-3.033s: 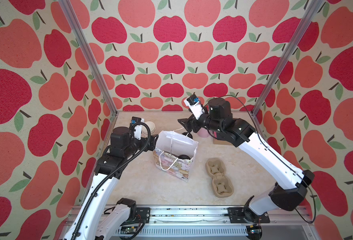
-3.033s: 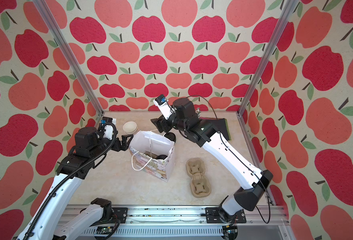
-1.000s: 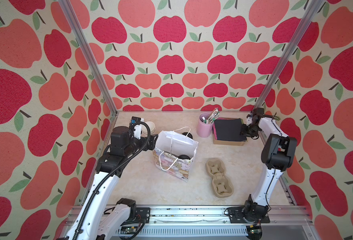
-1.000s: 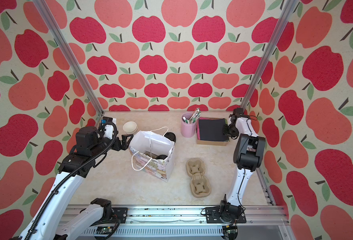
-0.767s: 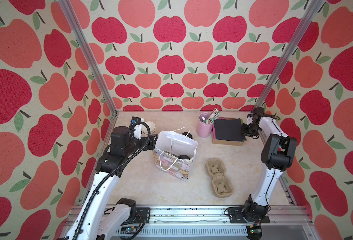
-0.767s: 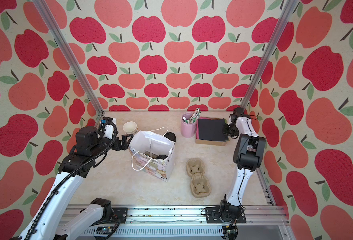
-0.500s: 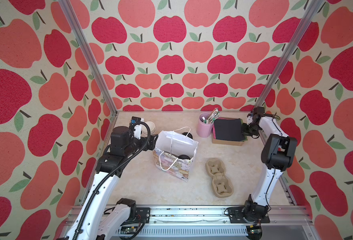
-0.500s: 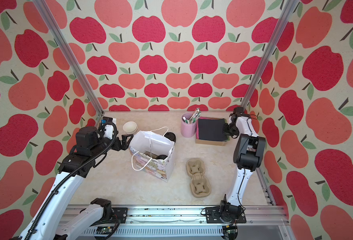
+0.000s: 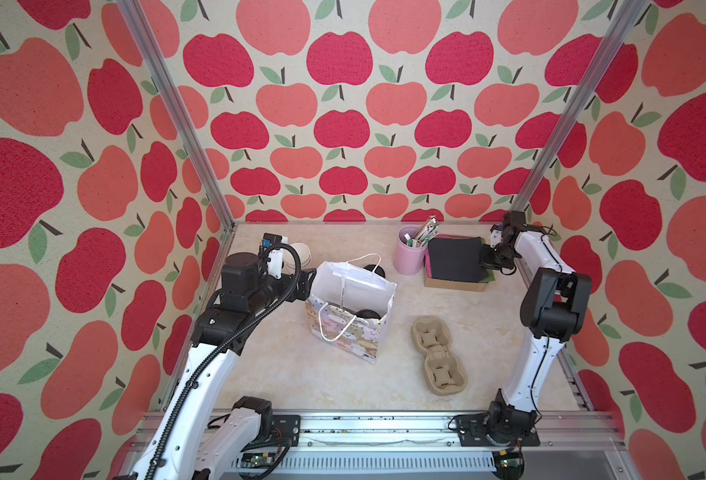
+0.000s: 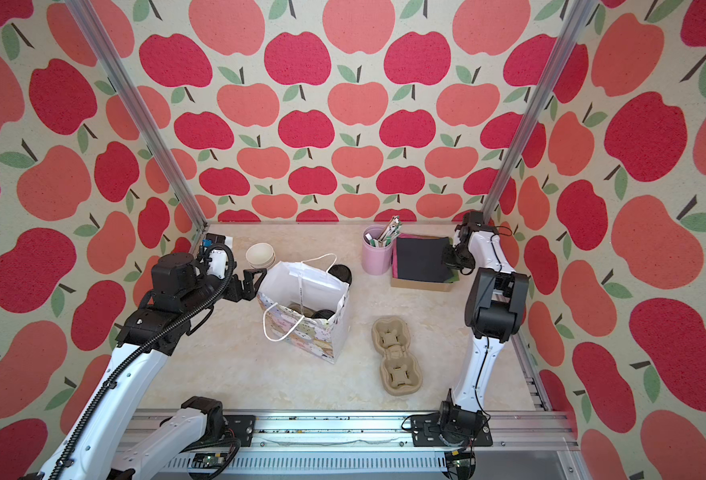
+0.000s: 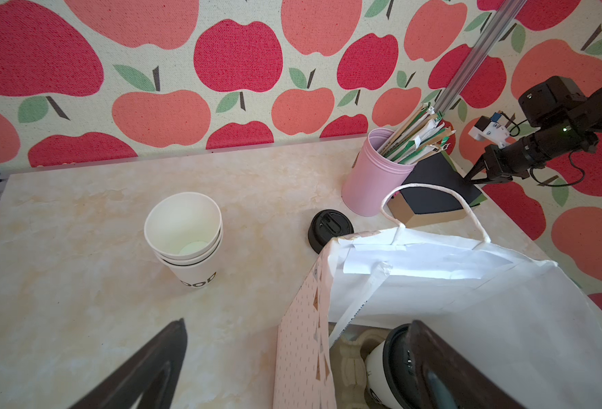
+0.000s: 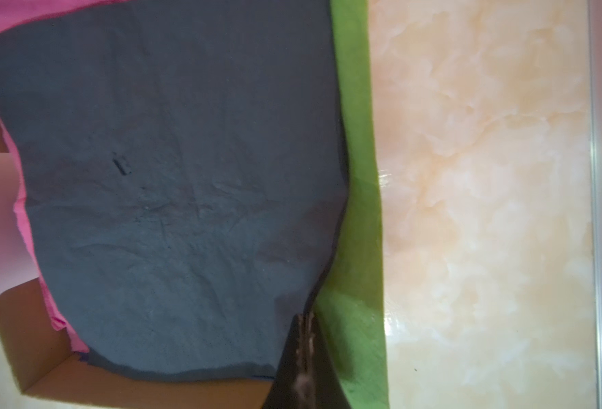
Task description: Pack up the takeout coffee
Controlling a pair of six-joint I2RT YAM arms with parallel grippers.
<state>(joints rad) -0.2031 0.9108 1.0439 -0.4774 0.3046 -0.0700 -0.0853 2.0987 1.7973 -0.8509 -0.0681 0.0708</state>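
1. right gripper (image 12: 303,338): the jaws are pressed flat together on the edge of the black napkin (image 12: 172,198). it tops a stack with a green napkin (image 12: 358,212) showing beneath it, in a cardboard box (image 12: 34,336).
2. left gripper (image 10: 255,281): the jaws are spread wide and hover beside the side wall of the gift bag (image 11: 469,301), both fingers outside. they clamp nothing.
3. the takeout coffee (image 11: 381,364), a white cup under a black lid, stands inside the bag. it seems to sit in a moulded pulp holder.
4. further out on the table (image 11: 80,283):
   - a spare black lid (image 11: 329,226) behind the bag
   - a stack of white cups (image 11: 182,237)
   - a pink cup (image 11: 377,177) of sticks
   - a pulp carrier (image 9: 438,357) lying apart
5. risks:
   - the pinch is at the very edge, so the limp napkin may slip free, or the green one may drag along by friction.
   - a hanging sheet could snag on the bag's rim or cord handles.
   - the bag is only propped, so a shift of the left arm could fold its wall in or tip it.

6. materials:
   - napkins: thin, creased, soft tissue
   - bag: light stiff paper, white inside and printed outside
   - lid: hard, glossy, round plastic
   - carrier: rough grey-brown pulp
   - table: smooth, marbled and slick
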